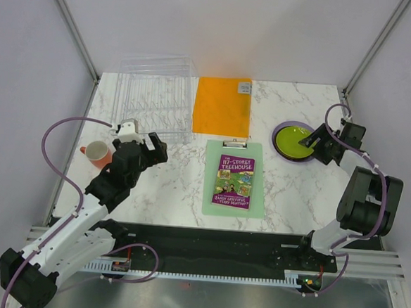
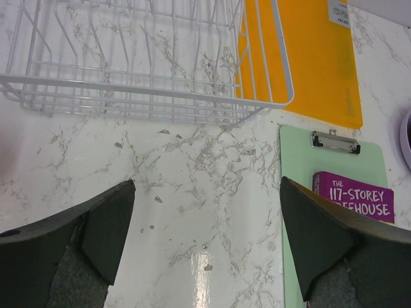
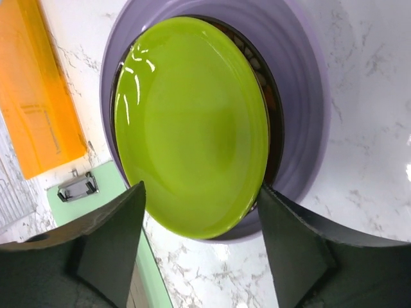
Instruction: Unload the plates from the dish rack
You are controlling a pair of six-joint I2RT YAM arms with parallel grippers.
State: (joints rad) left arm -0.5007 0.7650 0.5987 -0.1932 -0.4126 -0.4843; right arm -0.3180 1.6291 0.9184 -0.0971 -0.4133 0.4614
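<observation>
My right jaws stand released, spread at the near edge of the lime green plate (image 3: 192, 125), which tops the stack on the lilac plate (image 3: 302, 96). The dish rack (image 1: 153, 97) looks empty. I'd best lift straight up, not nudging the stack. My left jaws hang wide open above the tabletop (image 2: 192, 192).

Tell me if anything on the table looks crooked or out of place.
Only the lime green plate: it lies off-centre, crowding one side of the lilac plate beneath. Nothing looks spilled or broken.
</observation>
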